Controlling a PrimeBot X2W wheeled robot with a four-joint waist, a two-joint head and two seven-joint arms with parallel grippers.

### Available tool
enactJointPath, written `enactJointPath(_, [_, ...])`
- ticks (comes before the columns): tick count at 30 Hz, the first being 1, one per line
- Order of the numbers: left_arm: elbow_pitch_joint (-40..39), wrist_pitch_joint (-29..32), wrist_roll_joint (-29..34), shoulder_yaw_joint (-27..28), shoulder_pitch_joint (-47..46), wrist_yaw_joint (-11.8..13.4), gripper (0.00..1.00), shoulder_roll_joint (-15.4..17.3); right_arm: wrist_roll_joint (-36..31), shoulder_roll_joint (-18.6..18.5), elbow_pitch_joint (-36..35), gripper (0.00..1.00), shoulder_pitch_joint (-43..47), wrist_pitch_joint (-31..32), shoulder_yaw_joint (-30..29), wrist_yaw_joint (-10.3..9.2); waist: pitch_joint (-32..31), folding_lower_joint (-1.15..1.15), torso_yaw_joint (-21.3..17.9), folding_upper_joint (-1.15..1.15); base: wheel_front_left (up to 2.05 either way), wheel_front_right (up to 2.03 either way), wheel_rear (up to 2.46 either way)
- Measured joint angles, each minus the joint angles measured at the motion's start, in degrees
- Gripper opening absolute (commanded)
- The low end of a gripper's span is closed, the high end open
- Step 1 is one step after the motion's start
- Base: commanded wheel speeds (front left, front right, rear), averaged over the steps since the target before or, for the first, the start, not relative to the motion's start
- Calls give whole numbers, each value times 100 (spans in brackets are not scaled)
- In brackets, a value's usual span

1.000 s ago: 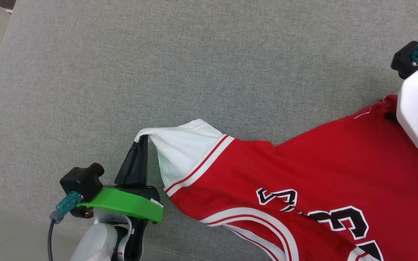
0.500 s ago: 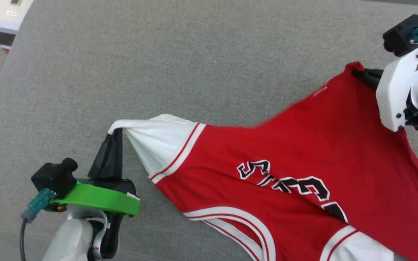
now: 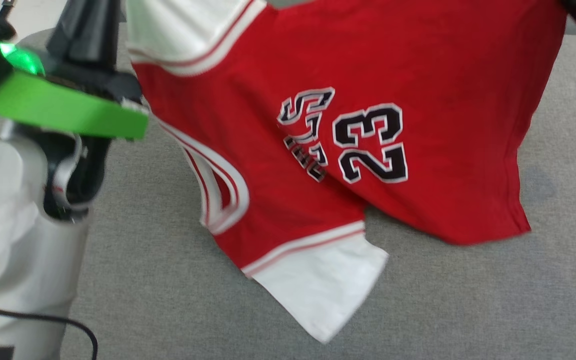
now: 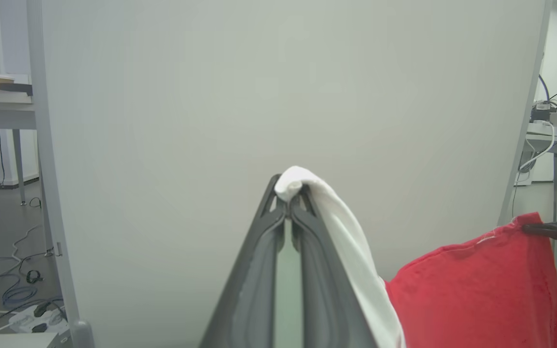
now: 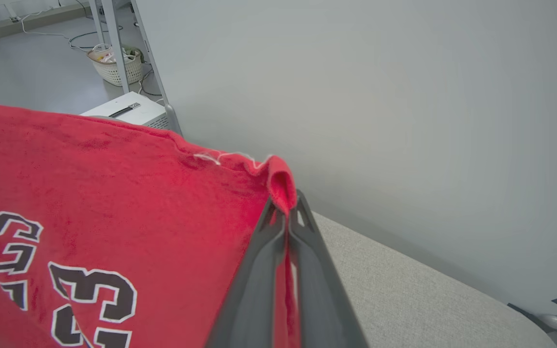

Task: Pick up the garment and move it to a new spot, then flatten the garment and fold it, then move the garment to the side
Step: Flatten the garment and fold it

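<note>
My left jaws are pressed together on the bunched tip of a white sleeve (image 4: 290,181), and my right jaws are pinched tight on a red corner of the cloth (image 5: 281,186). Between them the garment (image 3: 418,65) hangs spread above the grey fabric surface (image 3: 468,310), its printed side toward me. The black number 23 (image 3: 370,145) sits beside creased lettering, and the other white sleeve (image 3: 325,290) dangles lowest.

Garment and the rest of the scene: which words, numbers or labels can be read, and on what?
"23": black, white-edged numerals on the red garment.
Lettering beside it: creased; an "S" shows, the rest unreadable.
No other readable text.
</note>
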Motion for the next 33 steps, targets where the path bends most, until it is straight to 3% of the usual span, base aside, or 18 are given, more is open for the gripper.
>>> enactJointPath(9, [1017, 546, 87, -175, -3046, -175, 0, 191, -520, 383, 475, 0, -1767, 32, -744, 0, 594, 0, -160, 0, 0, 0, 0])
enactJointPath(19, [2732, 548, 455, -645, -6152, -249, 0, 149, -1167, 868, 1825, 0, -4191, -330, -602, 0, 1548, 1, -358, 0, 0, 0, 0])
enactJointPath(26, [3797, 142, 623, -911, -7343, -274, 0, 82, -1215, 1088, 2793, 0, -5298, -842, -385, 0, 2131, 1, -510, 0, 0, 0, 0])
enactJointPath(33, [4413, -218, 328, -1277, -7391, -290, 0, 154, -1018, 1125, 3273, 0, -5422, -1198, 133, 0, 2546, 2, -526, 0, 0, 0, 0])
